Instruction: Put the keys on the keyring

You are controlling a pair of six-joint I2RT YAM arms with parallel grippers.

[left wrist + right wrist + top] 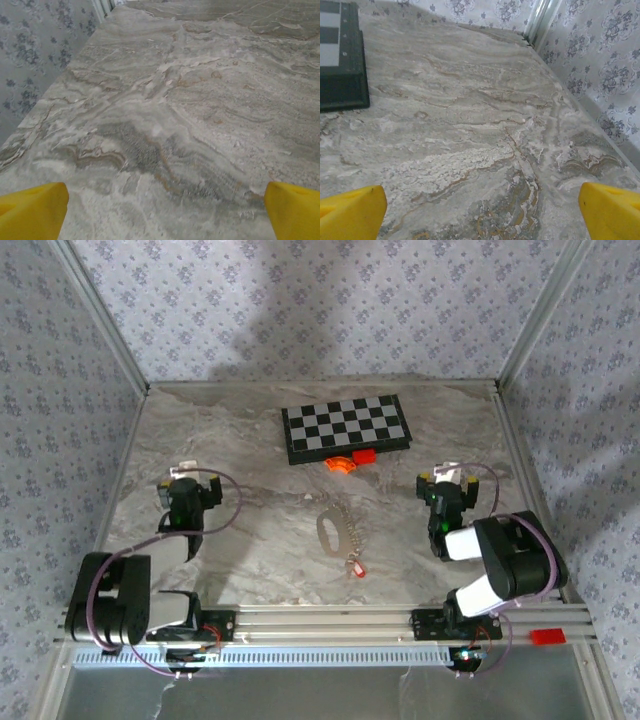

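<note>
Grey-beige marbled table (250, 530), black-and-grey checked chessboard (345, 428), red-headed key (357, 567), pale silvery keyring (328, 530), orange curved piece (341, 464), red block (364, 454), grey-blue flowered walls (300, 300)

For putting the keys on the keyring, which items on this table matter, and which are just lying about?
Belongs to the job:
- small pale silvery oval keyring with thin chain
- tiny key with red plastic head

Just lying about:
- black-and-grey chessboard
- orange curved piece
- red rectangular block
- small red piece on the front rail
</note>
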